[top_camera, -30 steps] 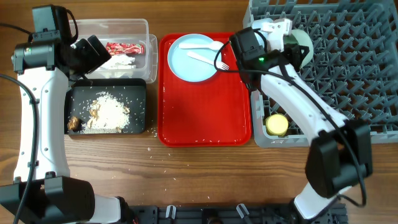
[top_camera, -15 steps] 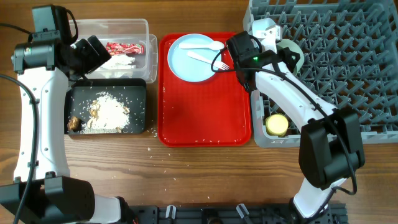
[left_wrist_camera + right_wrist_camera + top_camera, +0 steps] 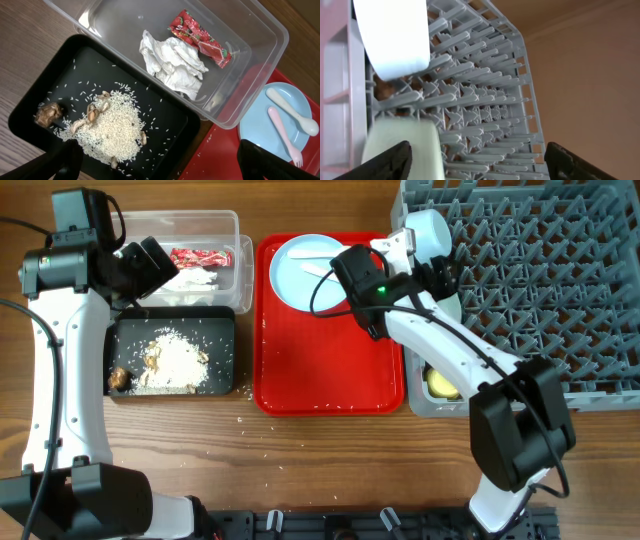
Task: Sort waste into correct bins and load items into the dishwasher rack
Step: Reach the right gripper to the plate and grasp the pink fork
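Note:
The grey dishwasher rack (image 3: 540, 280) fills the right side. A pale blue bowl (image 3: 428, 230) stands on edge at its left rim, seen again in the right wrist view as the pale blue bowl (image 3: 395, 35). A pale green bowl (image 3: 405, 145) stands among the pegs beside it. My right gripper (image 3: 479, 162) is open at the rack's left edge, with the pale green bowl still between its fingers. The yellow cup (image 3: 440, 383) sits in the rack's front-left corner. The plate (image 3: 300, 280) with spoon (image 3: 325, 253) and fork (image 3: 285, 137) lies on the red tray (image 3: 330, 370). My left gripper (image 3: 167, 167) hangs open above the bins.
The clear bin (image 3: 225, 225) holds the red wrapper (image 3: 200, 37) and crumpled tissue (image 3: 170, 62). In front of it the black bin (image 3: 225, 330) holds rice with brown lumps (image 3: 112, 127). Stray rice grains (image 3: 245, 420) lie on the wooden table before the tray.
My right gripper has opened and let go of the pale green bowl in the rack, and the arm has drawn back to the left. The left arm has not moved.

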Action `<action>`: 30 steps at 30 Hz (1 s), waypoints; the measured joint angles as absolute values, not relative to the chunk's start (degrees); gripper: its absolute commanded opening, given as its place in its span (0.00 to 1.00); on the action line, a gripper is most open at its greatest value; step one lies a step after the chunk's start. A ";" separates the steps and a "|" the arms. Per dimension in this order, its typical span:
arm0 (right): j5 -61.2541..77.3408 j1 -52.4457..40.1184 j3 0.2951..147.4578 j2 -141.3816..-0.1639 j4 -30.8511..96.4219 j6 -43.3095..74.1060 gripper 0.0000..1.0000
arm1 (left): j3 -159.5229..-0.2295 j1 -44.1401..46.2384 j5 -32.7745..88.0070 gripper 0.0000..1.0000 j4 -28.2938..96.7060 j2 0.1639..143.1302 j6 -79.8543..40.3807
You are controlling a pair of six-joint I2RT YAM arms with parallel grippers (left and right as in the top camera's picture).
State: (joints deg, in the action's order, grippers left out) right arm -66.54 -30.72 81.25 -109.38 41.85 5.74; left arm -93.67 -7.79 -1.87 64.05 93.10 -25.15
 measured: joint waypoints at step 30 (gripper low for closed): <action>1.26 -30.68 118.41 -116.36 51.55 17.61 1.00 | -93.67 -7.79 -1.87 1.00 64.05 93.10 -25.15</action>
State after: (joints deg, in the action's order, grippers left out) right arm 1.26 -30.68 118.41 -116.36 51.55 17.61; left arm -93.67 -7.79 -1.87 64.05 93.10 -25.15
